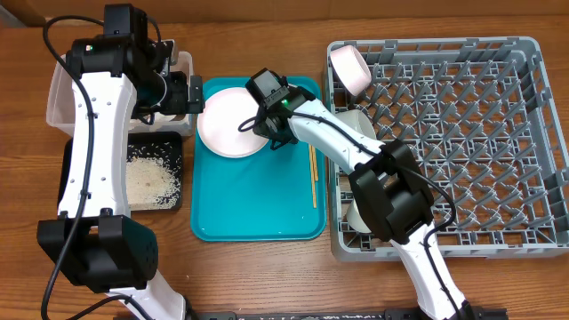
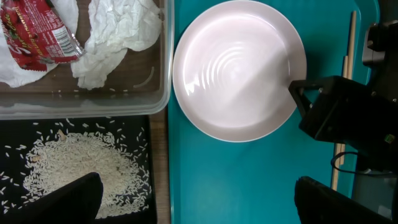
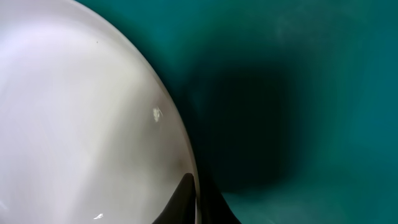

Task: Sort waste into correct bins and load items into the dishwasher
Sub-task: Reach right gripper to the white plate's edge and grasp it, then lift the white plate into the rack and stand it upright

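- Right gripper point(image 1: 260, 124) is pressing its jaws together on the right-hand rim of the round white plate point(image 1: 229, 122). Through the left wrist camera I'm seeing its black fingers point(image 2: 297, 93) biting onto that edge.
- I'm watching the plate lying flat and right side up in the upper-left part of the teal tray point(image 1: 258, 213), with the right gripper reaching in from the plate's right side.
- Through the right wrist camera I'm seeing the plate filling the left of the view, a dark fingertip point(image 3: 186, 199) lying on each side of its rim, and teal tray behind it.
- Left gripper point(image 2: 200, 200) is hanging spread wide and holding nothing, just left of the plate. One finger is showing over the black tray point(image 1: 173, 200), the other over the teal tray.
- I'm seeing the chopsticks point(image 1: 313, 173) lying on the teal tray to the right of the plate, near the right gripper and apart from the plate.
- The clear tub point(image 1: 58, 98) is holding the crumpled napkins point(image 2: 118, 34) and the red-and-white wrapper point(image 2: 37, 31). The rice point(image 1: 147, 182) is lying in the black tray just below it.
- The dish rack point(image 1: 462, 151) is sitting on the tabletop point(image 1: 267, 276) right of the teal tray, with a white bowl point(image 1: 349, 67) tilted at its upper-left corner.
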Tool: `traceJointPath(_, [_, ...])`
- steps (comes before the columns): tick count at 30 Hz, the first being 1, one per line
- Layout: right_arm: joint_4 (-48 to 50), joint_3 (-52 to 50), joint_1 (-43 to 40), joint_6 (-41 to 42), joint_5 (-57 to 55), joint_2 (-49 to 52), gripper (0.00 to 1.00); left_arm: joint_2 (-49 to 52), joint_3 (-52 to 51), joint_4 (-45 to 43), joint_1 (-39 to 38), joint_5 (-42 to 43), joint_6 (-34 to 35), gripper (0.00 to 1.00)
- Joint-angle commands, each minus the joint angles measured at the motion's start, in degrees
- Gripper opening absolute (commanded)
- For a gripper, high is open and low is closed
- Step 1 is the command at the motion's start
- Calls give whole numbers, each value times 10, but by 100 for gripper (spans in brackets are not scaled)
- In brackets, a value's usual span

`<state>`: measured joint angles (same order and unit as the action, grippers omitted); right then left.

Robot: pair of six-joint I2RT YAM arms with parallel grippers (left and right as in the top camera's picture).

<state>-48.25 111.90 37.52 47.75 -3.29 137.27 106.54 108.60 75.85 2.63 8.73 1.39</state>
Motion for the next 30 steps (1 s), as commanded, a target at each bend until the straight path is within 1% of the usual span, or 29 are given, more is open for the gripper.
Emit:
traceJointPath(1, [-29,-1,-6,-13,-5,22,4,3,10,0,0,-2,5,100])
traceJointPath(5, [-60,25,-13,-56,-4,-1,4,3,10,0,0,-2,5,100])
traceJointPath(8, [-114,72,-13,-92,-17,-24,4,3,10,0,0,-2,5,100])
traceJointPath(14, [-267,204,-13,-108,-113,-70,4,3,10,0,0,-2,5,100])
traceJointPath(18, [-347,272,-13,-107,-193,-107,4,3,10,0,0,-2,5,100])
traceJointPath(22, [-406,308,-14,-107,-302,-162,4,3,10,0,0,-2,5,100])
traceJointPath(27, [-489,311,-14,-96,-525,-230,4,3,10,0,0,-2,5,100])
traceJointPath(30, [-488,306,-21,-121,-616,-248,4,3,10,0,0,-2,5,100])
